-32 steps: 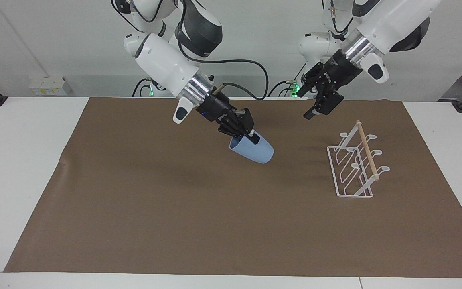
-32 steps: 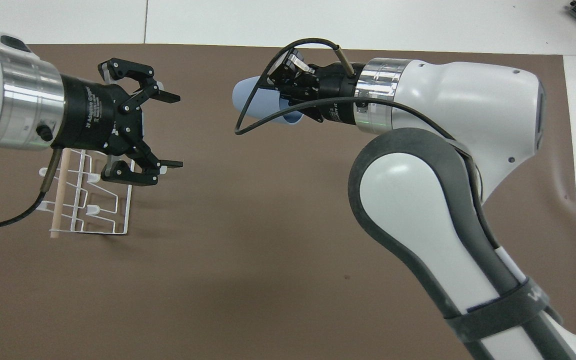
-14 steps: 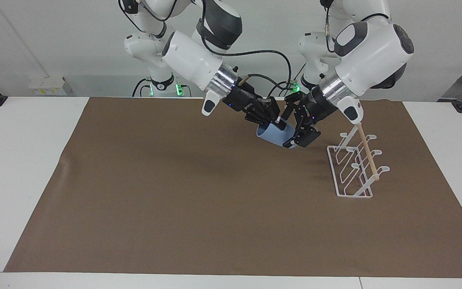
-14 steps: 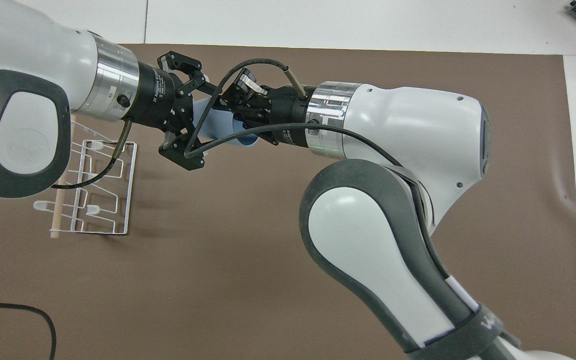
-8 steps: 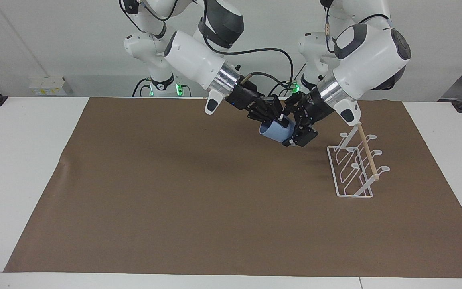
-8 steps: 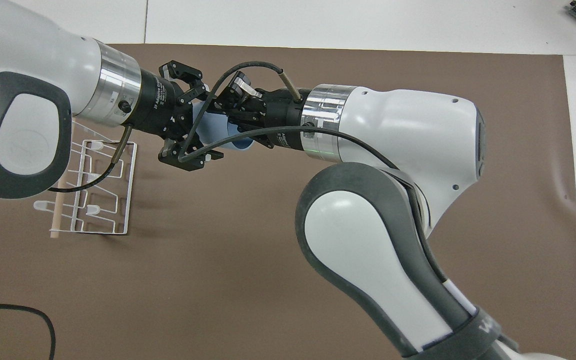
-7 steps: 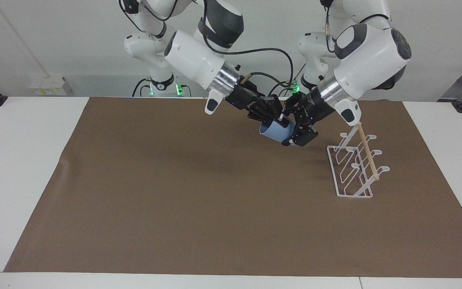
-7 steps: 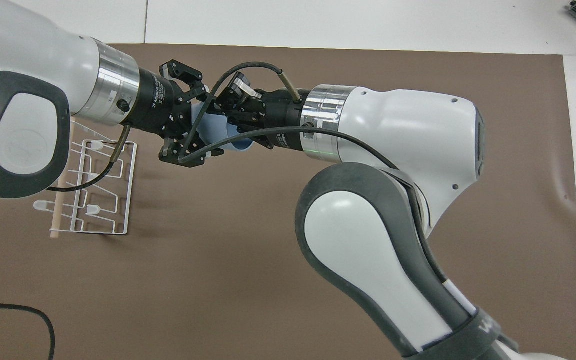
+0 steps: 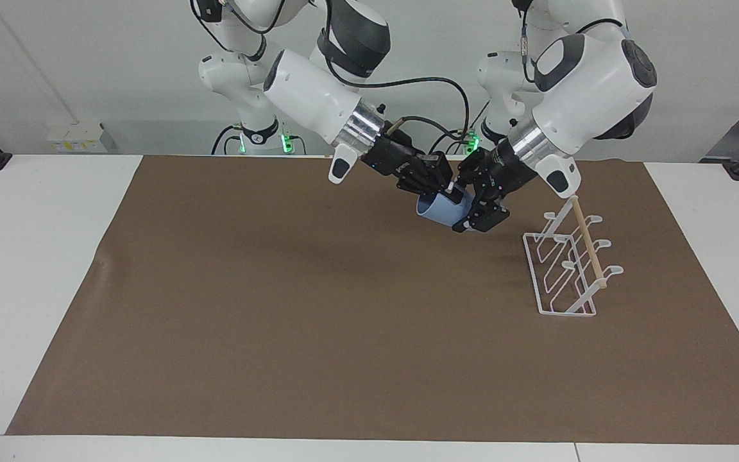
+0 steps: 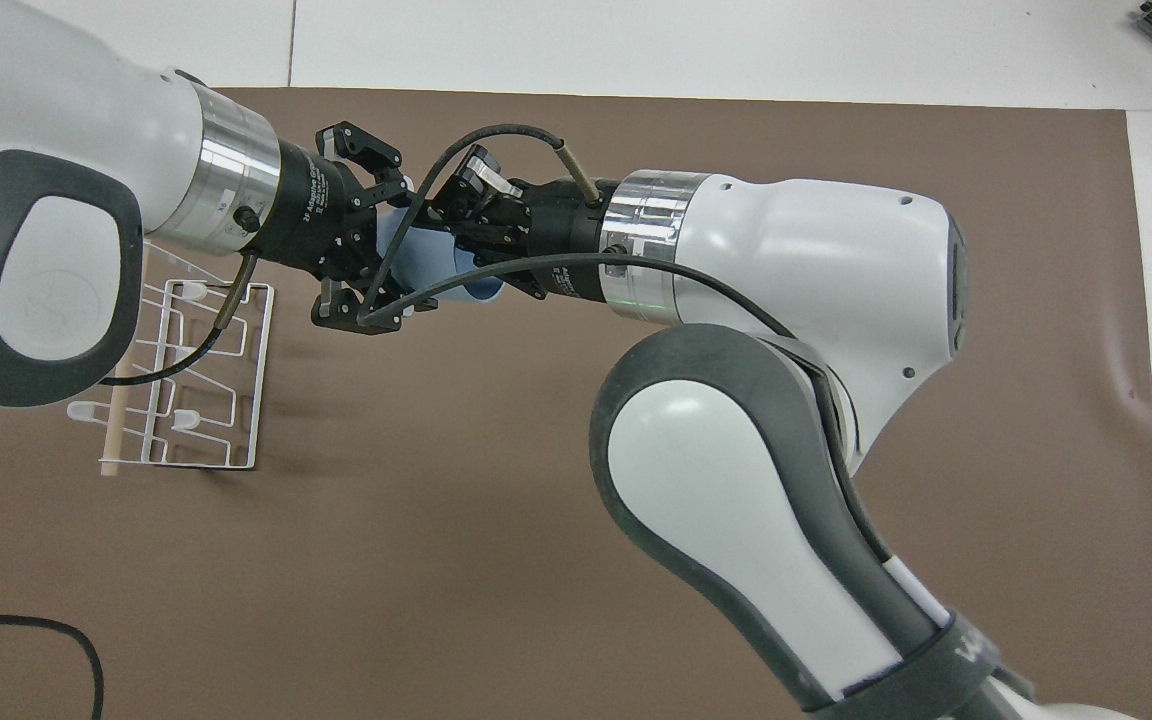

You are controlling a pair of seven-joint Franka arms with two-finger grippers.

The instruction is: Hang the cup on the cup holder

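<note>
Both my tools are on the cup (image 9: pixel 439 210) at once, up in the air over the brown mat (image 9: pixel 280 308), toward the rack's end of it. It's a small light-blue tumbler, matte and plain, no handle, tipped well over on its side and tapering toward its base.

My right tool (image 9: pixel 441 190) is clamped on the cup at its rim, one finger inside the mouth and one outside. My left tool (image 9: pixel 472 218) comes in from the cup holder's side and is closing around the cup's narrower base end, its dark links splayed around the blue body. In the overhead view the cup (image 10: pixel 426 258) shows only as a pale blue strip between the left tool (image 10: pixel 386 262) and the right tool (image 10: pixel 471 240), with a black cable looping across it.

The cup holder (image 9: pixel 568 260) stands on the mat near the cup, toward my left arm's end of the table (image 9: pixel 36 256). It's a white wire rack with a rectangular base, slanted looped prongs and a light wooden dowel (image 9: pixel 587 240) along the top. From overhead the cup holder (image 10: pixel 186 400) sits partly under my left arm. The cup is well clear of it, touching none of its prongs.
</note>
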